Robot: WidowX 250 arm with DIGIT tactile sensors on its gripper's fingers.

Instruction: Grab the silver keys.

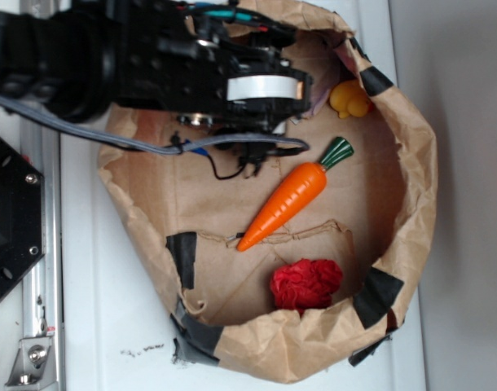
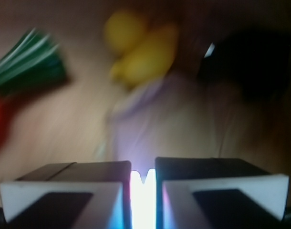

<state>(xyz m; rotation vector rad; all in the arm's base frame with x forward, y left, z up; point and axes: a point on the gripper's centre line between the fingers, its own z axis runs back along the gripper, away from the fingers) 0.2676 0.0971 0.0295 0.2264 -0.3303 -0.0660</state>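
My gripper (image 2: 143, 168) is shut on a narrow, glaring white-silver piece with a notched top, which I take to be the silver keys (image 2: 143, 195). The piece fills the slim gap between the two fingers. In the exterior view my gripper (image 1: 300, 102) hangs over the upper part of a brown paper bag (image 1: 411, 204), and the arm hides the keys there. The wrist view is blurred. Ahead of the fingers lies a pale purple patch (image 2: 150, 119) on the bag floor.
An orange toy carrot (image 1: 285, 204) with a green top (image 2: 31, 64) lies in the middle of the bag. A yellow rubber duck (image 1: 350, 99) sits at the far wall, and a red crumpled ball (image 1: 305, 285) lies near the front wall. The bag walls stand high all round.
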